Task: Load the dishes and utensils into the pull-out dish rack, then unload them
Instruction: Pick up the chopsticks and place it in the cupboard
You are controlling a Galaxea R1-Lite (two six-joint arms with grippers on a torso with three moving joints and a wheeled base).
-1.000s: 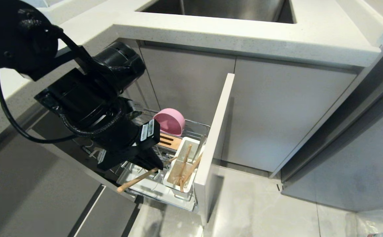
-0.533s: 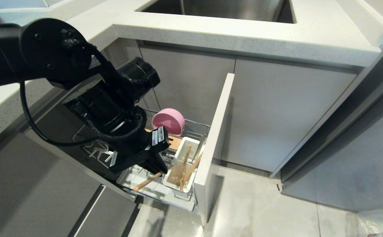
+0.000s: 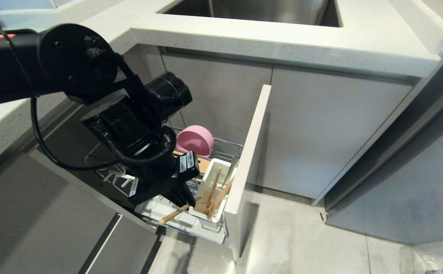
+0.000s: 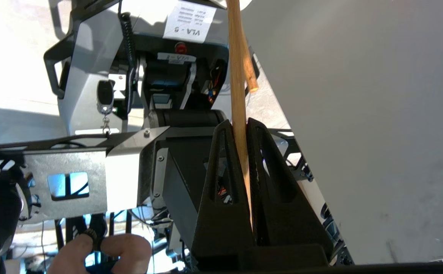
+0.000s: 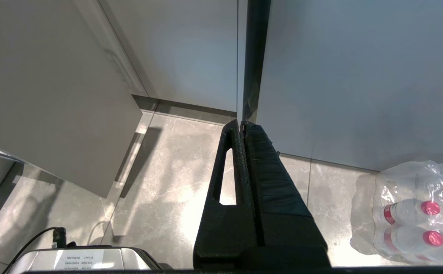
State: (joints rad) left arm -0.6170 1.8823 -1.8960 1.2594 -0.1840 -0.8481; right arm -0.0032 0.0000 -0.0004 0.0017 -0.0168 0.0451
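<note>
The pull-out dish rack (image 3: 229, 146) stands drawn out from under the counter, its pale front panel (image 3: 250, 152) on the right. A pink bowl (image 3: 195, 140) rests on edge at the rack's back. My left gripper (image 3: 185, 201) hangs low over the rack's front, shut on a wooden chopstick (image 3: 170, 217) that slants up to the white caddy (image 3: 205, 182). Two more sticks (image 3: 214, 185) stand in that caddy. The left wrist view shows the fingers (image 4: 221, 160) pinching the chopstick (image 4: 238, 76). My right gripper (image 5: 241, 122) is parked, shut and empty, above the floor.
A sink (image 3: 263, 9) is sunk into the white counter (image 3: 282, 42) above the rack. Grey cabinet doors (image 3: 320, 129) close off the right. A wrapped pack of bottles (image 5: 411, 213) lies on the floor. A person's hand (image 4: 99, 251) shows in the left wrist view.
My left arm has swung right and lower, carrying the chopstick towards the caddy; the stick's upper end now meets the caddy's edge. The right arm has stayed still.
</note>
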